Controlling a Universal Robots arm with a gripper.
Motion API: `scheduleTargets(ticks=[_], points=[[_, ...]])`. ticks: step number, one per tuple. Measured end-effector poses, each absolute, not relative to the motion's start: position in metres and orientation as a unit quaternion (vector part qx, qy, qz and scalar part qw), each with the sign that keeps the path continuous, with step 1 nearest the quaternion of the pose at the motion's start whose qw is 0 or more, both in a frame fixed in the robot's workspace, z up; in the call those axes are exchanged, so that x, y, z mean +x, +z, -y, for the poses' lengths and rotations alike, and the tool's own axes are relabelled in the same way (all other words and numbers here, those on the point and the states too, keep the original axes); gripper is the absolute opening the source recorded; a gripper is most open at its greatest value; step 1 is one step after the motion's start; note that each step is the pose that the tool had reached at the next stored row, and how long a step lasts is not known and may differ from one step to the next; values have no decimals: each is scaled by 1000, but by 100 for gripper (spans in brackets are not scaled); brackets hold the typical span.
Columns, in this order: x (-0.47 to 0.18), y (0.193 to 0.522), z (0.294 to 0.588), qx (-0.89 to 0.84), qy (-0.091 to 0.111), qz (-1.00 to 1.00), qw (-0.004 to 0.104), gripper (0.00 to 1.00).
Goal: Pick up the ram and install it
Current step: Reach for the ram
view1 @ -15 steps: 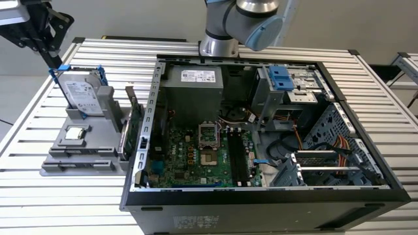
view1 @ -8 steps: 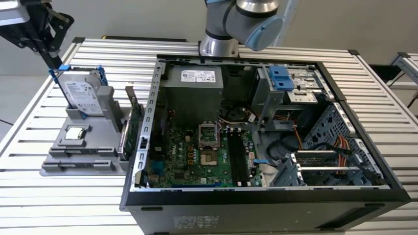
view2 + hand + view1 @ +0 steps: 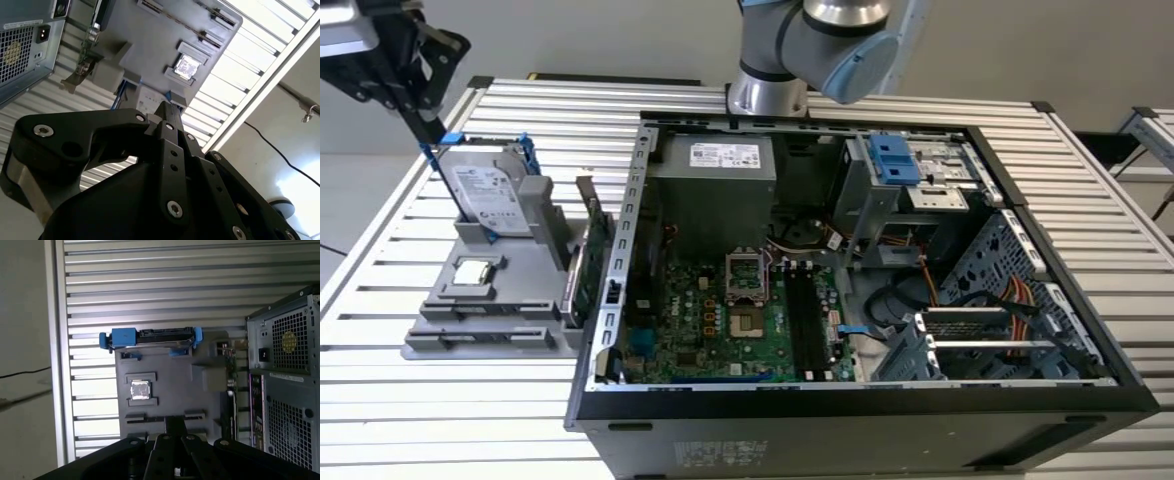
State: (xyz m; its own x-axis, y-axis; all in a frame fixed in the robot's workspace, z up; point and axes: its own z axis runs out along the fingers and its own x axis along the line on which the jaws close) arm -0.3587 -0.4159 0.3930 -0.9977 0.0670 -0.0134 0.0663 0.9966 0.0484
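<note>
The hand [image 3: 175, 422] is hanging well above the tray [image 3: 175, 375], fingers pressed together and gripping nothing. The ram [image 3: 150, 418] is seemingly standing edge-up in the tray's slot. Descending like this is risking striking something in the tray.

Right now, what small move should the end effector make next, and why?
Probably open the end effector where it hangs. Its fingers look shut with nothing between them, above the grey holder beside the computer case, so it can grip nothing as it is.
</note>
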Motion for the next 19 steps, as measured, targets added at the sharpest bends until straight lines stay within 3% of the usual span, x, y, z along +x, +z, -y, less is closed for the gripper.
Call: scheduleTargets(ticks=[19], points=[[-357, 393, 426, 33, 24, -999, 7, 0]])
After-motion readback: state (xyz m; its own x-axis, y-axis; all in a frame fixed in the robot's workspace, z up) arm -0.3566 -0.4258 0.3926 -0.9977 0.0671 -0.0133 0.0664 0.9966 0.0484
